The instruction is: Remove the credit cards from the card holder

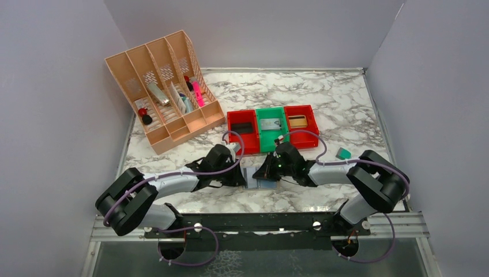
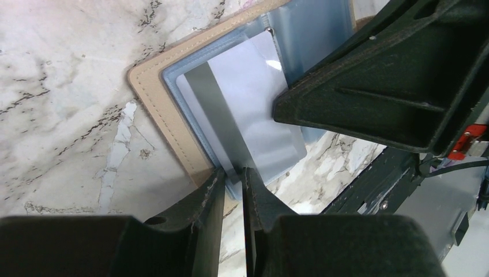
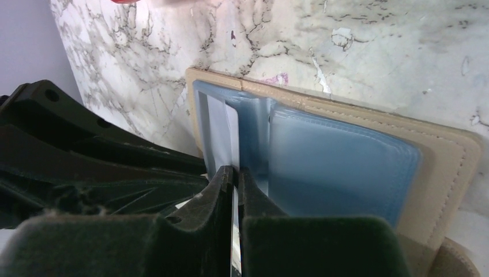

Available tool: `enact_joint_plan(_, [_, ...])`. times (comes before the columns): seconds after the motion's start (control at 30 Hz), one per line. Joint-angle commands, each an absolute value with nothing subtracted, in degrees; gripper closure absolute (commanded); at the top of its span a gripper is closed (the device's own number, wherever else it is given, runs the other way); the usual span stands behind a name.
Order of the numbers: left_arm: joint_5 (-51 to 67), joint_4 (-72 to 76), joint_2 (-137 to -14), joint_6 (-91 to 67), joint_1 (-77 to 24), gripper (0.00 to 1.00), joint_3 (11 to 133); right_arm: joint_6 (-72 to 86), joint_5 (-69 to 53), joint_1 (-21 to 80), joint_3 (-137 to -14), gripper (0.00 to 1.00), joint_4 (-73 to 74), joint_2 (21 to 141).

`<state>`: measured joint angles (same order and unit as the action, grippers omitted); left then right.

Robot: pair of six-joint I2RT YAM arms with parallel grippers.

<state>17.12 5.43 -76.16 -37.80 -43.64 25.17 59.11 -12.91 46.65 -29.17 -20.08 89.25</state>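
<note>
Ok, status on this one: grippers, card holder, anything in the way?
Left gripper pinched on near edge of card holder. Right gripper shut on edge of card. Holder lies open on table. Bins stand apart, behind.

Arms angled inward, wrists low, left fingers (image 2: 207, 202) and right fingers (image 3: 219, 196) pinched.

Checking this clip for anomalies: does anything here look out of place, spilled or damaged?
Nothing is spilled or visibly damaged. One stray: a small teal object lies alone on the marble table near the right arm, outside the red and green bins. The card holder lies open in front of the arms.
</note>
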Motion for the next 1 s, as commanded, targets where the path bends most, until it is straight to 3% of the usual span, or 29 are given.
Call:
enact_joint_plan(0.0, [14.9,3.9,-75.4,-38.1,-44.3,0.79,25.2,58.6,-17.5,46.0,-26.9,0.91,-19.5,87.4])
enact_joint_plan(0.13, [15.3,3.9,-74.7,-38.2,-44.4,0.79,25.3,58.7,-20.2,45.2,-26.5,0.83,-20.5,87.2])
enact_joint_plan(0.37, [15.4,3.7,-74.6,-38.2,-44.4,0.79,25.7,58.6,-20.4,44.7,-26.1,0.83,-20.4,86.7])
enact_joint_plan(0.6, [15.0,2.4,-74.4,-37.5,-44.4,0.79,26.4,58.2,-18.9,44.1,-24.9,0.9,-18.4,84.9])
enact_joint_plan(0.97, [14.6,2.5,-74.5,-37.7,-44.4,0.79,26.3,56.0,-19.7,41.4,-23.6,0.93,-15.0,82.6])
